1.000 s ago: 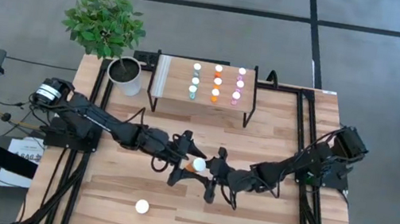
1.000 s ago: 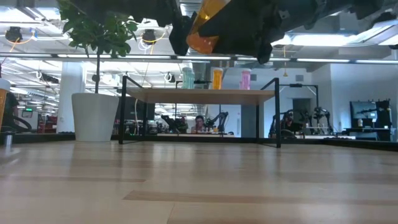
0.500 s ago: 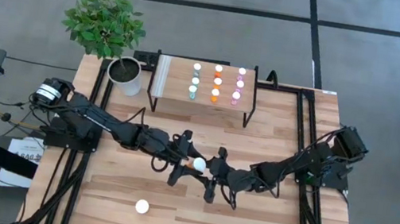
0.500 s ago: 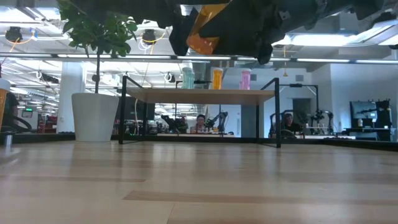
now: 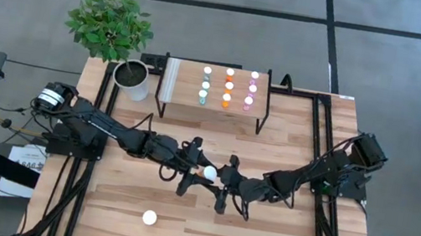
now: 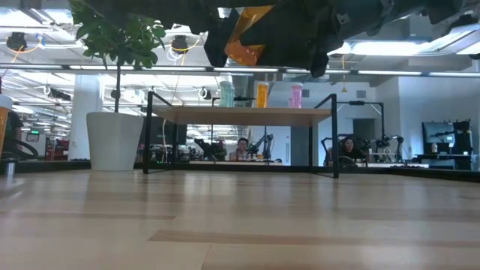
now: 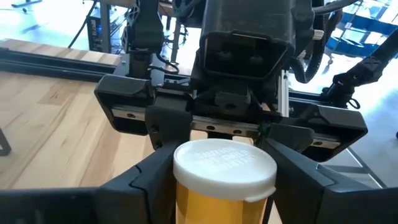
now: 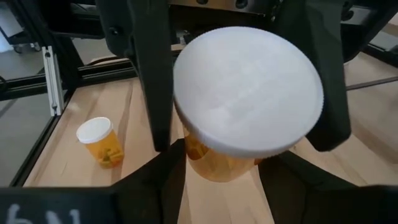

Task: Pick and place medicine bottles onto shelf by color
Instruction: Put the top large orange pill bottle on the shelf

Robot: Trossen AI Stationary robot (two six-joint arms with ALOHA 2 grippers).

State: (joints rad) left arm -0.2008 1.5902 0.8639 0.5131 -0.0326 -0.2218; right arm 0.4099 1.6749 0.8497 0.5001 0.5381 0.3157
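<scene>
We see both claws meeting mid-air above the middle of the bench (image 5: 290,148). The left claw (image 5: 195,172) and right claw (image 5: 222,183) each grip the wide orange medicine bottle (image 5: 207,172), their fingers closed on its sides.

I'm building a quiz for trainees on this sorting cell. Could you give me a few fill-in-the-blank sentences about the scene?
1. The wide bottle between the left gripper and the right gripper is ___ with a white cap.
2. The number of shelf bottles standing on the shelf is ___.
3. A second bottle sits alone on the ___.
Missing words: orange; nine; table.
</scene>
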